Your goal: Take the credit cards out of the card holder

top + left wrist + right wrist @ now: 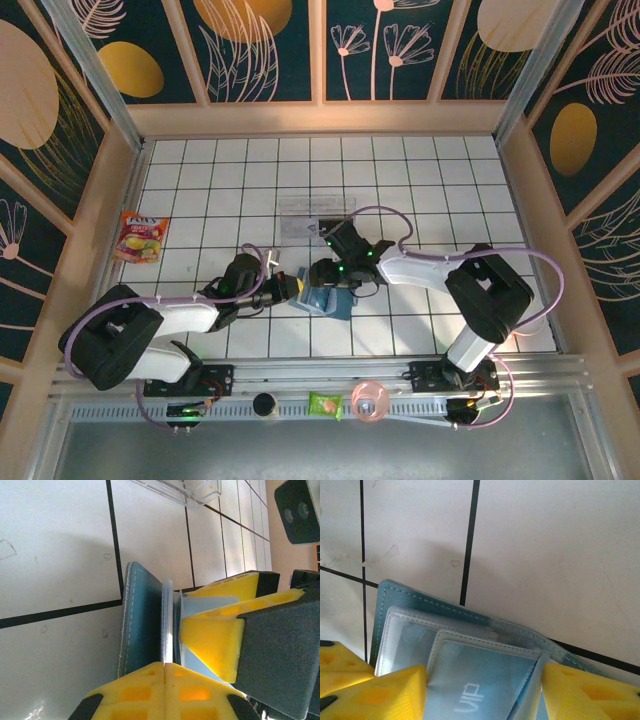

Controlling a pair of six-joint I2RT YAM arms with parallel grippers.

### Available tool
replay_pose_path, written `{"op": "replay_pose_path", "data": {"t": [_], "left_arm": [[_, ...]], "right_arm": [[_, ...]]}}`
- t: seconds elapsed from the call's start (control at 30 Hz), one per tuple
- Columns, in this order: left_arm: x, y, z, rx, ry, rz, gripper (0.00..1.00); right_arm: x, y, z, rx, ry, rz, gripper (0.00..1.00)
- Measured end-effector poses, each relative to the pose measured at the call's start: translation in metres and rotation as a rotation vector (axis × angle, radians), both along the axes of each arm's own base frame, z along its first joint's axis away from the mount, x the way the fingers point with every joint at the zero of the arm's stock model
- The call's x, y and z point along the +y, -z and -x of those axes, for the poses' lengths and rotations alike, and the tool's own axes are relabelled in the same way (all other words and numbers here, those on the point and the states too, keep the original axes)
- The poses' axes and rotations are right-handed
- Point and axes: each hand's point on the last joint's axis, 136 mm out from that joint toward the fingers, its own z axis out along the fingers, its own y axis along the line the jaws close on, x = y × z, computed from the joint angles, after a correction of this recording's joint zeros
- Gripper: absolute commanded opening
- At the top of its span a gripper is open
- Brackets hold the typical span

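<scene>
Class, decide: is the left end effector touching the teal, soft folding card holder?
Touching. The left wrist view shows the left end effector shut, with the edge of the teal, soft folding card holder running straight in under it.

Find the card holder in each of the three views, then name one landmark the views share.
Top external: the card holder lies just below the middle of the white table.
Left wrist: centre-left, its teal cover standing on edge.
Right wrist: lower half, teal rim around clear sleeves.
Shared landmark: the table's black grid lines.
</scene>
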Motion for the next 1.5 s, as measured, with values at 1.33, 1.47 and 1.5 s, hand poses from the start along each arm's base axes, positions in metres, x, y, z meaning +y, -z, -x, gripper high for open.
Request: {"op": "replay_pose_path", "data": {"t": [1.33,1.47,1.5], "left_arm": [[0.018,-0.029,-0.006,-0.105,-0.079,-0.030,0.68],[0.021,-0.028,-0.007,-0.114,-0.085,-0.050,0.69],[0.022,-0.027,-0.007,-0.113,-0.085,-0.059,0.69]], "right_arm": [[-0.031,-0.012,-0.003,-0.114,0.038,0.104,0.99],[-0.038,-0.044,-0.016,-0.185,0.078,0.080,0.99],[-0.040,-0.055,-0.021,-0.209,0.090,0.062,0.93]]}}
